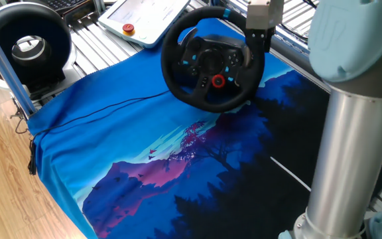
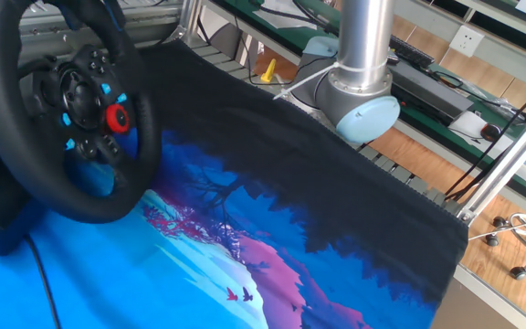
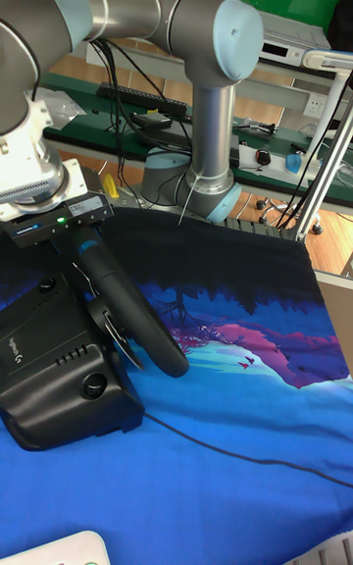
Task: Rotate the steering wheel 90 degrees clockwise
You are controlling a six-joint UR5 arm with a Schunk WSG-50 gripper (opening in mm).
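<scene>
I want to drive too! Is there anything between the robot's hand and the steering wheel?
No, nothing: in the tall fixed view the hand sits right on the steering wheel rim's top.

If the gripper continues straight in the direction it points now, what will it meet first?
The gripper points down onto the steering wheel, at the rim's upper part beside the light-blue stripe. It seems to touch the rim already, so the rim comes first.
</scene>
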